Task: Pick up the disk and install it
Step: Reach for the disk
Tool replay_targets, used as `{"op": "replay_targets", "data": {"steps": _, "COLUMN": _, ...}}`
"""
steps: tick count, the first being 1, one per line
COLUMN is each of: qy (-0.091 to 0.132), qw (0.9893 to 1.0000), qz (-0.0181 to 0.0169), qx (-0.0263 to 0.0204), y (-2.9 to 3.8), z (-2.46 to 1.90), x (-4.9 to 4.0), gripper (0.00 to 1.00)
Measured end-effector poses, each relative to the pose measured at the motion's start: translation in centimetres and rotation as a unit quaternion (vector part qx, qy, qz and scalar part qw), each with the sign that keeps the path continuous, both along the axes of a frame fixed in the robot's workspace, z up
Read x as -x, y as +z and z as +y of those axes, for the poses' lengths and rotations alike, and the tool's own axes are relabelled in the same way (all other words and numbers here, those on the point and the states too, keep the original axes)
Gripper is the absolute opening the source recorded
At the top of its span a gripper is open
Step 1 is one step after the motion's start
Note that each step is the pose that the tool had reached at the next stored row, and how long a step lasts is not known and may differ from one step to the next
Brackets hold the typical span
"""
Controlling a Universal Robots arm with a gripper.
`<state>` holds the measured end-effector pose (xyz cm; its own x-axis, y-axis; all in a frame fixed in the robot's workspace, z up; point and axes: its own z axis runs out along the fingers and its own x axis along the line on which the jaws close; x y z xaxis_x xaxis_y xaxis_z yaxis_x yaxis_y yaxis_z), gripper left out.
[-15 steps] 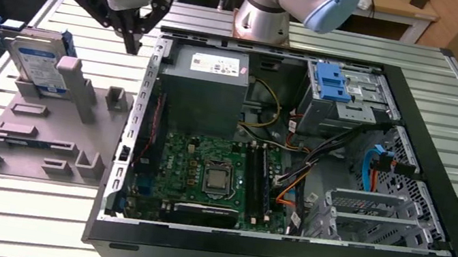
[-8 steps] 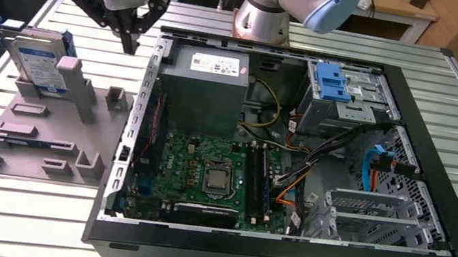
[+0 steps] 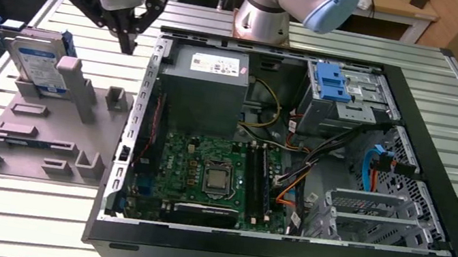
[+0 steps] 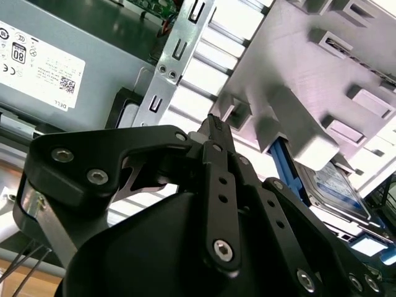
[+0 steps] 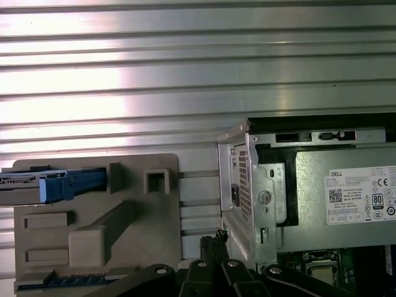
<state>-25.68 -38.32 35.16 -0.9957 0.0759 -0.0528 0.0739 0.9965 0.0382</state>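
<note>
Partly hidden by the grey fixture point(image 3: 35, 132), the disk point(image 3: 33, 60) stands on edge, label facing the exterior camera; the gripper point(image 3: 128, 48) hangs closed and empty.

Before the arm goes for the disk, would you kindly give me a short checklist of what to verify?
1. The disk stands on edge in the grey holder: ok.
2. The gripper carries nothing: ok.
3. The gripper is open for a grasp: not ok, it is shut.
4. The gripper is above the disk: not ok, it hangs between the holder and the computer case, to the exterior view's right of the disk.
5. The drive cage is free to take the disk: cannot tell.
</note>
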Motion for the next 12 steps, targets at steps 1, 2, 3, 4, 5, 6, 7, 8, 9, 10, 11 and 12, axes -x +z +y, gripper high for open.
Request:
{"op": "replay_targets", "data": {"steps": 1, "qy": 0.000, "qw": 1.0000, "qz": 0.0001, "qx": 0.0000, "y": -0.01, "z": 0.00, "x": 0.03, "gripper": 0.11}}
{"op": "replay_targets", "data": {"steps": 2, "qy": 0.000, "qw": 1.0000, "qz": 0.0001, "qx": 0.0000, "y": -0.01, "z": 0.00, "x": 0.06, "gripper": 0.11}}
{"op": "replay_targets", "data": {"steps": 3, "qy": 0.000, "qw": 1.0000, "qz": 0.0002, "qx": 0.0000, "y": -0.02, "z": 0.00, "x": 0.10, "gripper": 0.11}}
{"op": "replay_targets", "data": {"steps": 4, "qy": 0.000, "qw": 1.0000, "qz": 0.0003, "qx": 0.0000, "y": -0.03, "z": 0.00, "x": 0.13, "gripper": 0.11}}
{"op": "replay_targets", "data": {"steps": 5, "qy": 0.000, "qw": 1.0000, "qz": 0.0003, "qx": 0.0000, "y": -0.04, "z": 0.00, "x": 0.17, "gripper": 0.11}}
{"op": "replay_targets", "data": {"steps": 6, "qy": 0.000, "qw": 1.0000, "qz": 0.0004, "qx": 0.0000, "y": -0.04, "z": 0.00, "x": 0.20, "gripper": 0.11}}
{"op": "replay_targets", "data": {"steps": 7, "qy": 0.000, "qw": 1.0000, "qz": 0.0005, "qx": 0.0000, "y": -0.05, "z": 0.00, "x": 0.24, "gripper": 0.11}}
{"op": "replay_targets", "data": {"steps": 8, "qy": 0.000, "qw": 1.0000, "qz": 0.0005, "qx": 0.0000, "y": -0.06, "z": 0.00, "x": 0.27, "gripper": 0.11}}
{"op": "replay_targets", "data": {"steps": 9, "qy": 0.000, "qw": 1.0000, "qz": 0.0005, "qx": 0.0000, "y": -0.07, "z": 0.00, "x": 0.31, "gripper": 0.11}}
{"op": "replay_targets", "data": {"steps": 10, "qy": 0.000, "qw": 1.0000, "qz": 0.0006, "qx": 0.0000, "y": -0.08, "z": 0.00, "x": 0.34, "gripper": 0.11}}
{"op": "replay_targets", "data": {"steps": 11, "qy": 0.000, "qw": 1.0000, "qz": 0.0007, "qx": 0.0000, "y": -0.09, "z": 0.00, "x": 0.38, "gripper": 0.11}}
{"op": "replay_targets", "data": {"steps": 12, "qy": 0.000, "qw": 1.0000, "qz": 0.0007, "qx": 0.0000, "y": -0.09, "z": 0.00, "x": 0.41, "gripper": 0.11}}
